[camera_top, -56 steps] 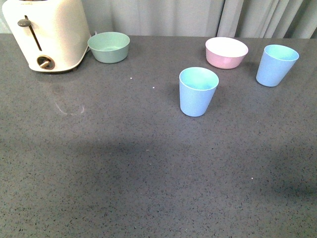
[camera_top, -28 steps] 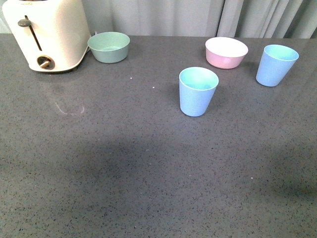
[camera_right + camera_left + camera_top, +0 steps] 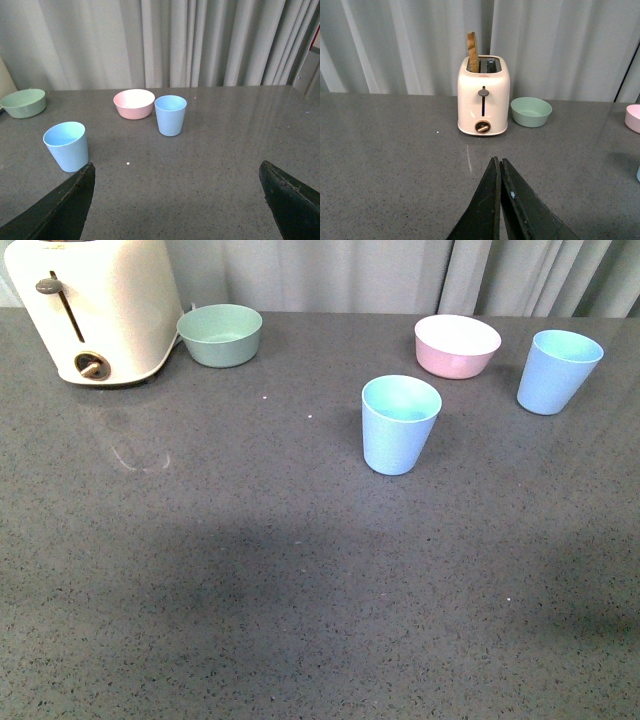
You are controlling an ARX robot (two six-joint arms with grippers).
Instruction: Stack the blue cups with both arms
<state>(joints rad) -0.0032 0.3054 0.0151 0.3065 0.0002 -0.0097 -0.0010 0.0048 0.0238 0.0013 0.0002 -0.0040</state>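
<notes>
Nothing on the table (image 3: pixel 250 590) has shifted since a second ago. Both cups, both bowls and the toaster stand where they stood, and neither of my arms has come into the front view.

My left gripper (image 3: pixel 498 161) has its jaws pressed together with only a hairline gap between the tips, and it holds nothing. It points at the toaster (image 3: pixel 483 97) across a stretch of bare table. My right gripper (image 3: pixel 176 167) is spread wide, one finger at each lower corner of its wrist view, with nothing between them.

The nearer blue cup (image 3: pixel 400 425) stands upright in the middle of the table, a little to my right. The farther blue cup (image 3: pixel 557 372) stands upright well apart from it, further back and further right, near the table's edge. The pink bowl (image 3: pixel 457 346) sits between the two, further back, just beside the farther cup without touching it. In the right wrist view the nearer cup (image 3: pixel 66 146) stands close to one of my open fingers, and nothing lies between me and either cup.

The green bowl (image 3: pixel 220 335) sits at the back left, just beside the cream toaster. A grey curtain (image 3: pixel 350 275) hangs behind everything.

Both cups look empty as far down as I can see. The green bowl is empty, and the pink bowl shows only its pale inside. A brown slice (image 3: pixel 473 45) stands up out of one toaster slot.
</notes>
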